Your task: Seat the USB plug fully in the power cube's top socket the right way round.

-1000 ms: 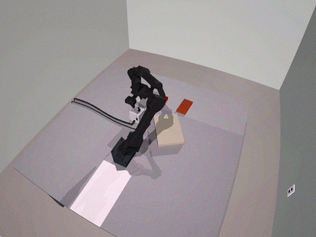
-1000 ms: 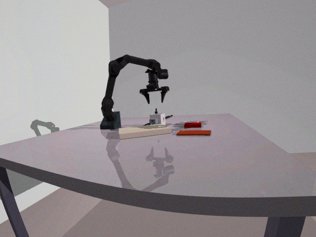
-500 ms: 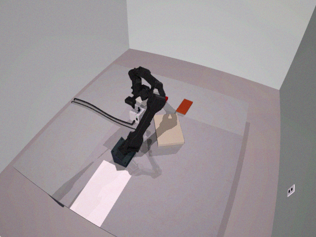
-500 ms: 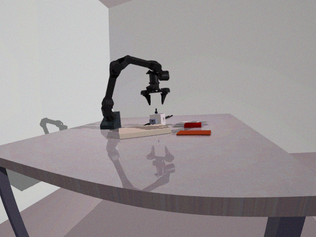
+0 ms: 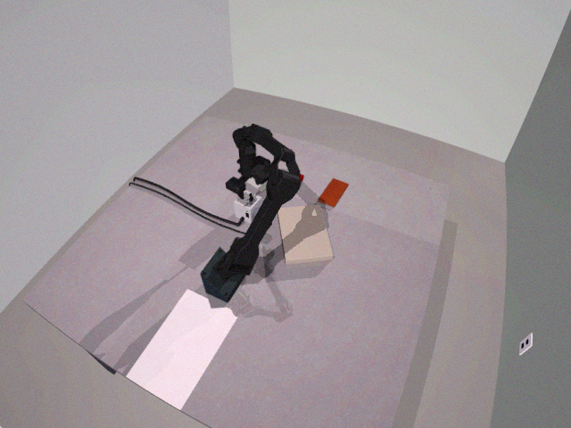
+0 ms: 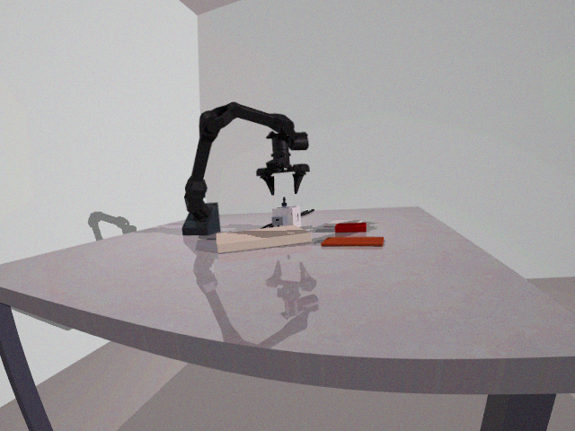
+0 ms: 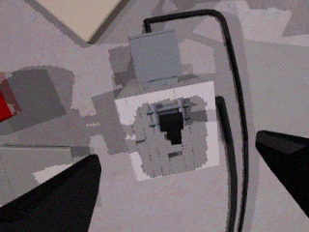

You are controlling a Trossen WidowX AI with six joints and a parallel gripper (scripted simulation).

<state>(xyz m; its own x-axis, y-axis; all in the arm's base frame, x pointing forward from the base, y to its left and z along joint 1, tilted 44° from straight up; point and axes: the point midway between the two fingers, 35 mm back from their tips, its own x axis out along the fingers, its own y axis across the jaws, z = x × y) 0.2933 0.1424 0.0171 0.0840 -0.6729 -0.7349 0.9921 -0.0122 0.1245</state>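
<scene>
White power cube (image 7: 169,130) shows no readable label; the tool (image 6: 282,184) hangs wide and empty above its USB plug (image 6: 283,200).

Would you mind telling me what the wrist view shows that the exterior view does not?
Only the wrist view looks straight down onto the power cube's top face, with the dark USB plug in its socket and two black cables running beside it. Only the exterior view shows the open hand hanging above the plug, not touching it, plus the flat orange block. Both show the power cube and the beige board.
</scene>
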